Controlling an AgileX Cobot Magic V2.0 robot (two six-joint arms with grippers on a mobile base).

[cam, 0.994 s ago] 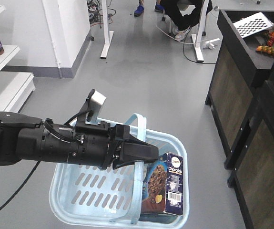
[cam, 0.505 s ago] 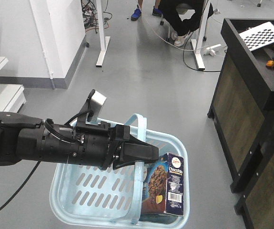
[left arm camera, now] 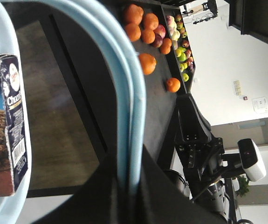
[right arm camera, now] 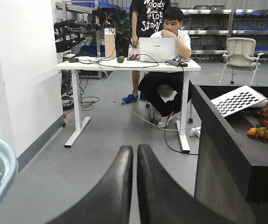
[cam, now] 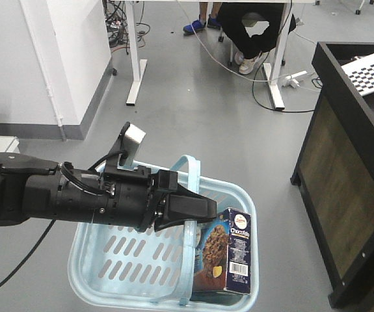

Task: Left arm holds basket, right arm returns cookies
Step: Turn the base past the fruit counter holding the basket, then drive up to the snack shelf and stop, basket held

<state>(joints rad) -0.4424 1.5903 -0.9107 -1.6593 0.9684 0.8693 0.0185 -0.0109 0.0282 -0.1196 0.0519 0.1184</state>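
Left gripper [cam: 203,209]: clamped on the thin hoop handle [cam: 190,170], with the light blue basket [cam: 102,260] hanging under it.
Cookies [cam: 230,250]: upright in the basket's corner, on the side towards the black counter [cam: 343,156].
Right gripper [right arm camera: 134,156]: fingers pressed together, holding nothing, and nowhere near the carton.
Risk, tilt: all the weight sits in one corner, but the basket hangs steady on that handle and the carton stays upright.
Risk, reach: the handle and left gripper sit right beside the carton, so a careless approach could knock them.
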